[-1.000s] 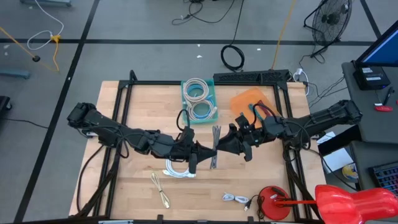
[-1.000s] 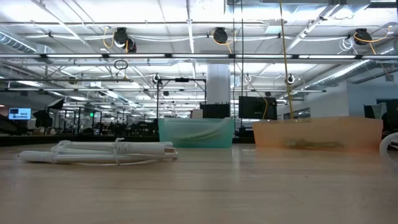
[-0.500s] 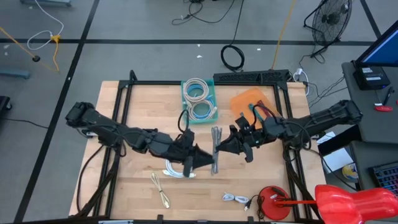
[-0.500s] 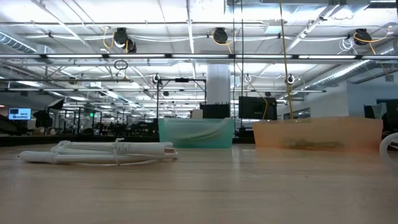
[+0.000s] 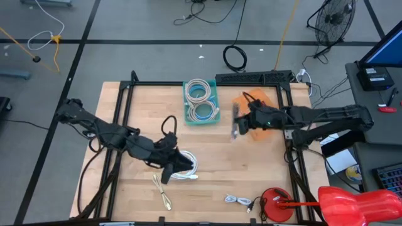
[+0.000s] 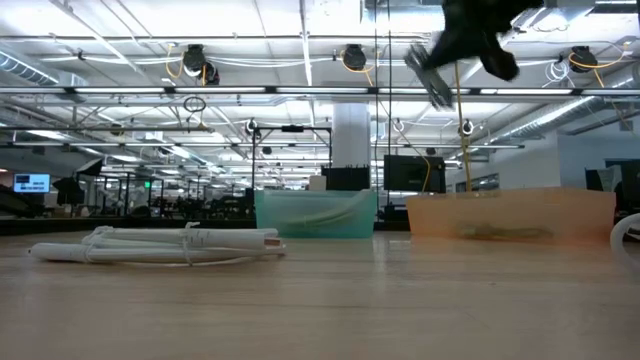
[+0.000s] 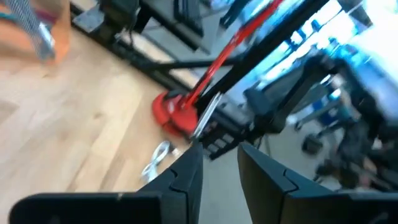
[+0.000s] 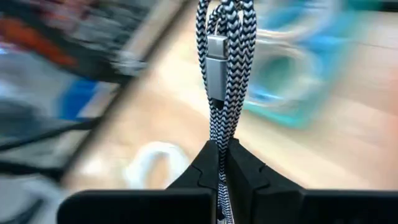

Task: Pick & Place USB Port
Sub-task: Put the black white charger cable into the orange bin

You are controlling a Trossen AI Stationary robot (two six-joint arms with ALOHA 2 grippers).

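Right gripper [image 8: 219, 163] pinches a folded braided USB cable [image 8: 222, 74] above the table, beside the orange tray [image 5: 262, 100].

Motion blur smears the cable in the high view; the right wrist view shows a black-and-white weave and a silver plug. Left gripper [image 7: 219, 163], slightly parted and holding nothing, is by the white cable coil [image 5: 186, 168].

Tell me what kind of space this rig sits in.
Probably a large robotics lab or workshop. The light wooden table stands on a grey concrete floor marked with dark tape lines. A black floor fan stands nearby, and exposed ceiling trusses with hanging lights run far back.
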